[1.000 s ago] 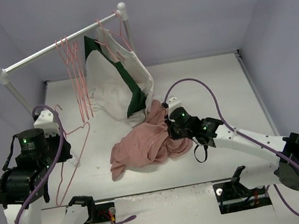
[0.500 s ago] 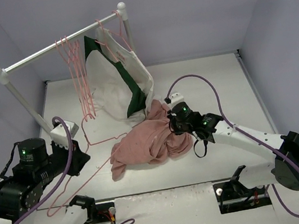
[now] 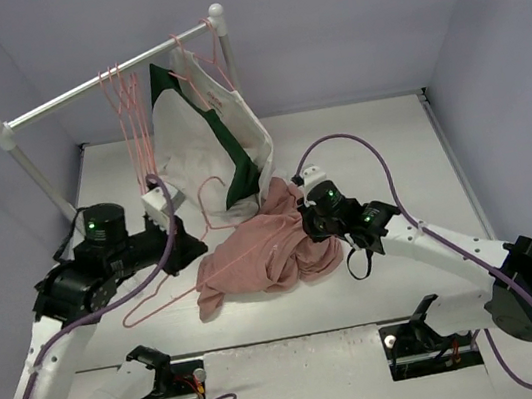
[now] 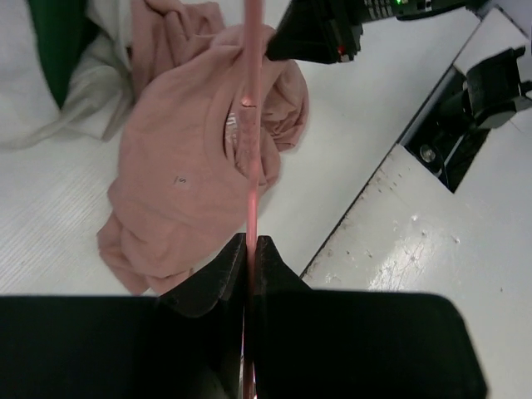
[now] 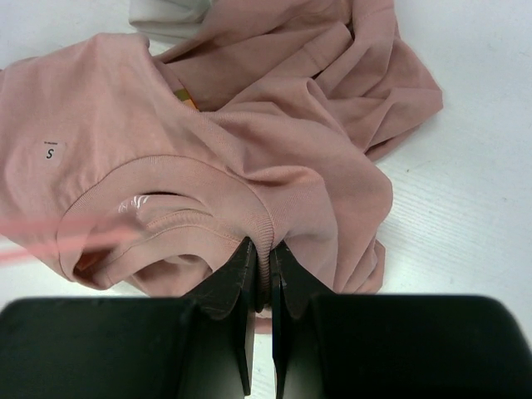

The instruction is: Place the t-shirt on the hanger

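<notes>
Left gripper (image 4: 251, 249) pinching thin pink wire hanger (image 4: 251, 150), having swung it rightward; wire tip now reaching over crumpled pink t-shirt (image 5: 208, 125) lying on white table (image 3: 390, 149). Right gripper (image 5: 260, 249) keeping collar rib clamped, neck opening looking ready for threading.

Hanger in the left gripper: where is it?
Top view, left of centre: the hanger is clamped in the left gripper, its wire reaching over the pink t-shirt.

Left tool (image 4: 250, 243), right tool (image 5: 260, 249): jaws together.
</notes>
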`<state>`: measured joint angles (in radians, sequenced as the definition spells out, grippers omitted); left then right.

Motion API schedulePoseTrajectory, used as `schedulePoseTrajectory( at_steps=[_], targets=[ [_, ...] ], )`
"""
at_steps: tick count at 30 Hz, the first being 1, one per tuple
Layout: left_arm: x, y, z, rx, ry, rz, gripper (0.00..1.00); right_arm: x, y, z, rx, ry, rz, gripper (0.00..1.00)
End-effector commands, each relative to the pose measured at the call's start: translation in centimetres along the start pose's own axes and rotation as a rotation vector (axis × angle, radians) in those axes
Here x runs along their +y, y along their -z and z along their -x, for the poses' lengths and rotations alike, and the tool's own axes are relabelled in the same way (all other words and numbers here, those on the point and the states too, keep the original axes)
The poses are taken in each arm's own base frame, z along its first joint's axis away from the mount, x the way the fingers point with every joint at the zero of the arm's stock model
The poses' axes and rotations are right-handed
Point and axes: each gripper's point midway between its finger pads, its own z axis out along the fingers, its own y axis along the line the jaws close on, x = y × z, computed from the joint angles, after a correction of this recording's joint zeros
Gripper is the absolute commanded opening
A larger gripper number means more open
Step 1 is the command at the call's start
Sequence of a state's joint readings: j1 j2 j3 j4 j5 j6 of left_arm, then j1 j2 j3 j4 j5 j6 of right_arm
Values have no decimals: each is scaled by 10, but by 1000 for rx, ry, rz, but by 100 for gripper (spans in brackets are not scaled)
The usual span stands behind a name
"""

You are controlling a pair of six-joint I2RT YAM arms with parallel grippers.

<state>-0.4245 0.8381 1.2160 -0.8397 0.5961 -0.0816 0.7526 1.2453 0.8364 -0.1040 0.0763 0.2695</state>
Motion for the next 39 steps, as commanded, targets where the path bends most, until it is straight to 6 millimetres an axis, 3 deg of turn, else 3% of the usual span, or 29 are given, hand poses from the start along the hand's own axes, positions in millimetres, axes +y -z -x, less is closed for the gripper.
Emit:
schedulePoseTrajectory(
  at_steps=[1,6,11,18,24,31,39],
  targets=[
    [-15,-28,27,-79,-104,-70,0,5,13,20,-57,-34,29,0],
    [-16,-47,18,-59,-119,-79,0,0,16,14,-49,-56,19,0],
    [-2,-57,16,-64,-130,-19,0,-1,19,11,-42,-59,18,0],
    [-3,-46,30,-109,-170,-1,0,-7,17,0,-15,-55,-4,0],
    [2,-45,21,-97,-170,22,0,-6,15,-4,3,-73,-7,0],
    [4,-64,5,-52,-154,-8,0,0,15,3,0,-84,15,0],
    [-2,-58,9,-77,-172,-12,0,-1,13,5,8,-82,1,0]
  ],
)
